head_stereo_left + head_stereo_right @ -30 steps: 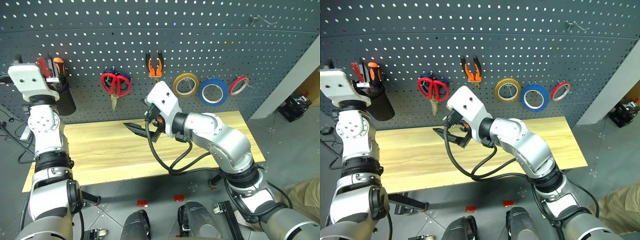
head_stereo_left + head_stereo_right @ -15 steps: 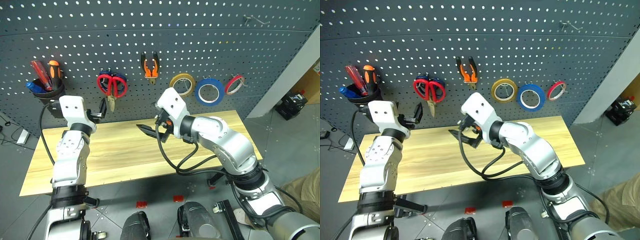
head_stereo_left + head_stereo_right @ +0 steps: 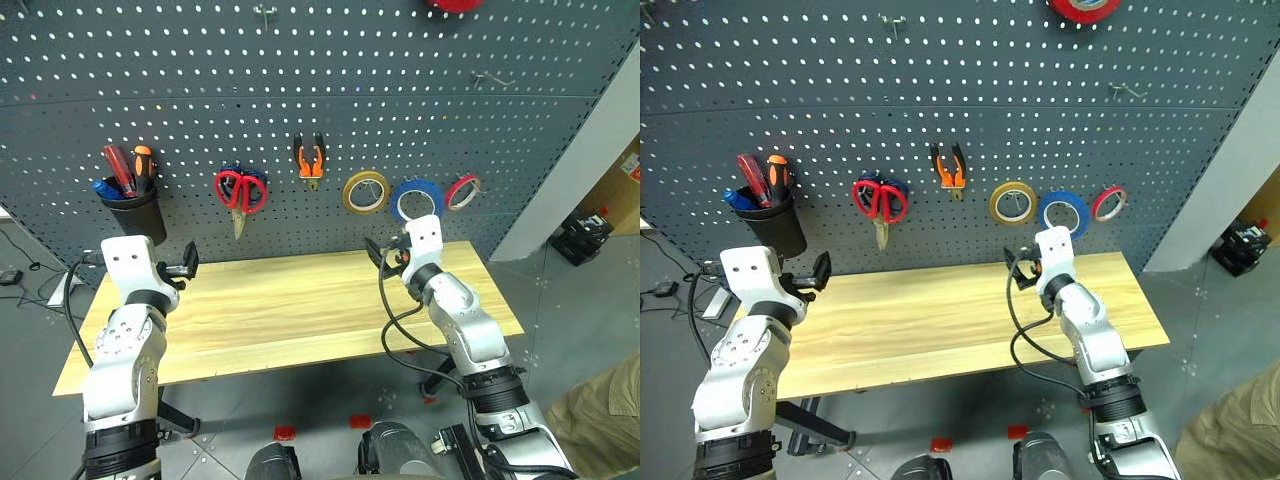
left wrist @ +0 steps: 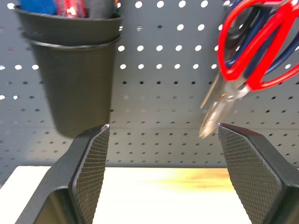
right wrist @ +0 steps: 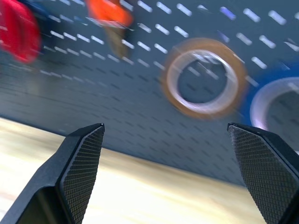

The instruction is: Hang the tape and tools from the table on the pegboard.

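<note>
Colours on pegboard and table

Pegboard dark grey, rows of pale holes. Table light wood grain. Scissors red over dark blue handles; pliers orange-black. Rolls: yellow, blue tape with white core, thin red. Cup black. Gripper pads black, cross-hatched.

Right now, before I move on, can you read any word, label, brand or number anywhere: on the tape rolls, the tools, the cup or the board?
None: no text reads in any view.
Blue tape, yellow roll, red roll: no print shows.
Scissors, pliers: handles show no marking.
Black cup: plain.
Pegboard: holes only, no signs.
</note>
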You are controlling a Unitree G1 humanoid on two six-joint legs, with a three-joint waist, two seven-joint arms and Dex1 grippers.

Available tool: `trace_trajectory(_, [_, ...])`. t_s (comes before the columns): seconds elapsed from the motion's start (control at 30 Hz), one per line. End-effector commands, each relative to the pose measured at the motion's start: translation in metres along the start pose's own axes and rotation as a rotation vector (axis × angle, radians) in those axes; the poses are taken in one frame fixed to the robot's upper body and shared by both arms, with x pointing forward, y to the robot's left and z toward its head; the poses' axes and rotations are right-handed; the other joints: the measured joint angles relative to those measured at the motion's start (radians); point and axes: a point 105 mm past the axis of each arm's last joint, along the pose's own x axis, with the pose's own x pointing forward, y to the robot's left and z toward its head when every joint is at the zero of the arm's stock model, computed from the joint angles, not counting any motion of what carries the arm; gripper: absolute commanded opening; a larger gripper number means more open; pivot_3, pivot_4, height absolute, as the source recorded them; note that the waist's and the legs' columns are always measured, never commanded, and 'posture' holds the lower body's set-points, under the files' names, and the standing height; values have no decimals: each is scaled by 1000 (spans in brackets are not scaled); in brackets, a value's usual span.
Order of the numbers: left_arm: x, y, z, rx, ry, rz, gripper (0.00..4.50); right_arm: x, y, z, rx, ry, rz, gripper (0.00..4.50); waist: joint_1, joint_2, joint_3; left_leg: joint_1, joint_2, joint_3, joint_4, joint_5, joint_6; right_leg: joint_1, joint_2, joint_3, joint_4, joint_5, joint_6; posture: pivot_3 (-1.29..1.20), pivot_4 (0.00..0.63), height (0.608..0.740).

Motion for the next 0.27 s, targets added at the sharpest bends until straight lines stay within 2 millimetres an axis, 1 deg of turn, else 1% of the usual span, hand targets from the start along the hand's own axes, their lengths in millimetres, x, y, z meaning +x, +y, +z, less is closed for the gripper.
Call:
trace_trajectory(0.03, [-4, 6, 0, 12, -23, 41, 3866, -2, -30, -15, 5, 8, -115, 4500, 3, 1, -3, 2, 0, 0, 0, -1, -1, 2, 0, 0, 0, 0, 0, -168, 0, 740])
trace_trajectory(0.1, [-6, 11, -5, 2, -10, 64, 3866, -2, -39, -25, 0, 30, -142, 4500, 8, 1, -3, 8, 0, 0, -1, -3, -5, 8, 0, 0, -1, -1, -1, -162, 0, 740])
trace_trajectory(0.27, [-9, 16, -12, 32, 5, 75, 3866, -3, -52, -43, -3, 73, -185, 4500, 13, 5, -7, 8, 0, 0, -1, -1, -2, 8, 0, 0, 0, -1, -1, -145, 0, 740])
